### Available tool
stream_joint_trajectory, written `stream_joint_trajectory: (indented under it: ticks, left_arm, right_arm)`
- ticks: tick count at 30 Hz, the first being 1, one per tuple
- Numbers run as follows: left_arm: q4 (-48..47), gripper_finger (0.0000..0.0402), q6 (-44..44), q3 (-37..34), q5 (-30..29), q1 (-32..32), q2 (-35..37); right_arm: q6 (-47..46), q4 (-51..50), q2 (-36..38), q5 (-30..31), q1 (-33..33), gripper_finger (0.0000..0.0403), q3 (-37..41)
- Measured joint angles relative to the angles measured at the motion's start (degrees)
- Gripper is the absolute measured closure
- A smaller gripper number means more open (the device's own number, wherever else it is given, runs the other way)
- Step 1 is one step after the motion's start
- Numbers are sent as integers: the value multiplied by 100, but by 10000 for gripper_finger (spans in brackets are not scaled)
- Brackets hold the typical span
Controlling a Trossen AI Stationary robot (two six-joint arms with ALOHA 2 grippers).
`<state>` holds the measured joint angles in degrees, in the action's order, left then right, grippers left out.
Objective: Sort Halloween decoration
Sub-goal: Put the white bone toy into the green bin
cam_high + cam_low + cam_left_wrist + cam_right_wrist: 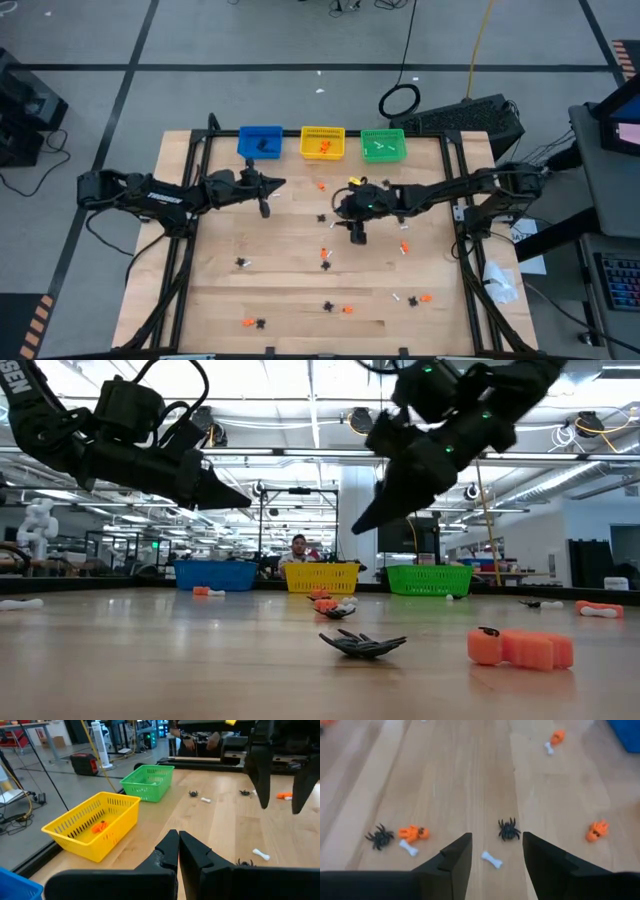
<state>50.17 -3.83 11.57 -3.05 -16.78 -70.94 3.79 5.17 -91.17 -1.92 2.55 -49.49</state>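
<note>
Tiny Halloween decorations lie scattered on the wooden table. My right gripper [497, 852] hovers open over the table's middle, fingers slanting down. Just ahead of its fingertips lie a black spider [509, 829] and a white bone [491, 859]. An orange figure [414, 833], a second spider [379, 836] and another orange figure [597, 830] lie to either side. In the high view the right gripper [340, 208] is beside a spider [322, 217]. My left gripper [177, 845] is shut, empty and nearly level above the table, near the blue bin [261, 142].
Three bins stand along the far edge: the blue one, a yellow one [322, 143] holding an orange piece [100, 826], and a green one [383, 146]. More trinkets lie toward the near edge [336, 307]. Black frame rails [455, 200] border the table. A person [298, 546] sits beyond it.
</note>
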Motion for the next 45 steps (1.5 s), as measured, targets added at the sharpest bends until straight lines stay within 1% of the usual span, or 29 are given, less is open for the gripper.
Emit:
stream_joint_trajectory:
  ticks: [3, 10, 15, 19, 24, 32, 38, 45]
  left_arm:
    - [-4, 391, -139, 0, 0, -2, 0]
    - [-14, 391, -145, 0, 4, 2, -2]
    - [-28, 391, -147, 0, 10, 2, -2]
    - [-33, 391, -144, 0, 20, 4, -2]
    - [-46, 391, -143, 2, 24, 2, -2]
    - [-142, 391, -128, 2, 24, 2, -2]
    - [-164, 391, -112, 2, 22, 4, -2]
    - [-172, 391, -145, 2, 20, 2, -2]
  right_arm:
    - [269, -471, -417, -282, -1, 242, -558]
    - [819, -2530, -1418, -268, -4, 243, -1993]
    - [1167, -3353, -1866, -268, -11, 243, -2708]
    - [1381, -3451, -2048, -268, -15, 243, -2828]
    - [1405, -3454, -2224, -279, -15, 243, -2829]
    - [1527, -3414, -2290, -273, 73, 244, -2831]
    - [1535, -3393, -2278, -361, 226, 264, -2787]
    - [1556, -3193, -2275, -432, 234, 285, -2565]
